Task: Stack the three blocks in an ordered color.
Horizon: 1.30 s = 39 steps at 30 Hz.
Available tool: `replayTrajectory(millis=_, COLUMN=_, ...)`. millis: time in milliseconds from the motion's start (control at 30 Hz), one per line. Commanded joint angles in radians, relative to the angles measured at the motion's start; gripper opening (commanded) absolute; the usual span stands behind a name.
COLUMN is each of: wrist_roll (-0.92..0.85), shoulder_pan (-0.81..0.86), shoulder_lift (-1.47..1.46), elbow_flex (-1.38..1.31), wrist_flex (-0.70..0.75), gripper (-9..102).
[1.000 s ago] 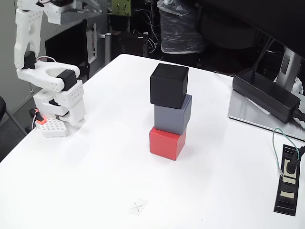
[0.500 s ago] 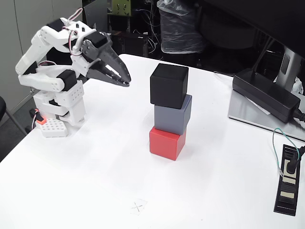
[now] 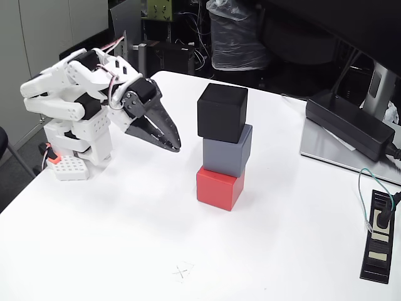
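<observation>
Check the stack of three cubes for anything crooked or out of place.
The matte black cube on top sits shifted left and slightly twisted, overhanging the blue-grey cube, which in turn sits offset to the right on the bright red cube. All three stand upright. The hand hangs apart, to the stack's left.

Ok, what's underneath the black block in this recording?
The blue-grey block sits directly under the black block, and the red block is at the bottom on the table. The faces where they touch are covered.
</observation>
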Motion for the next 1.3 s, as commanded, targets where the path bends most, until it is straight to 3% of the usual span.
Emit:
replayTrajectory(millis=0, wrist_roll=0.008, shoulder_pan=-0.002, shoulder_lift=0.008, elbow_flex=0.015, wrist_flex=-0.021, gripper=-2)
replayTrajectory(millis=367, wrist_roll=0.008, shoulder_pan=-0.008, shoulder_lift=0.009, elbow_flex=0.052, wrist_flex=-0.032, gripper=-2)
replayTrajectory(millis=633, wrist_roll=-0.005, shoulder_pan=-0.117, shoulder_lift=0.008, elbow_flex=0.077, wrist_flex=-0.109, gripper=-2)
replayTrajectory(millis=1267, wrist_roll=0.008, shoulder_pan=-0.118, shoulder_lift=0.009, elbow_flex=0.081, wrist_flex=-0.117, gripper=-2)
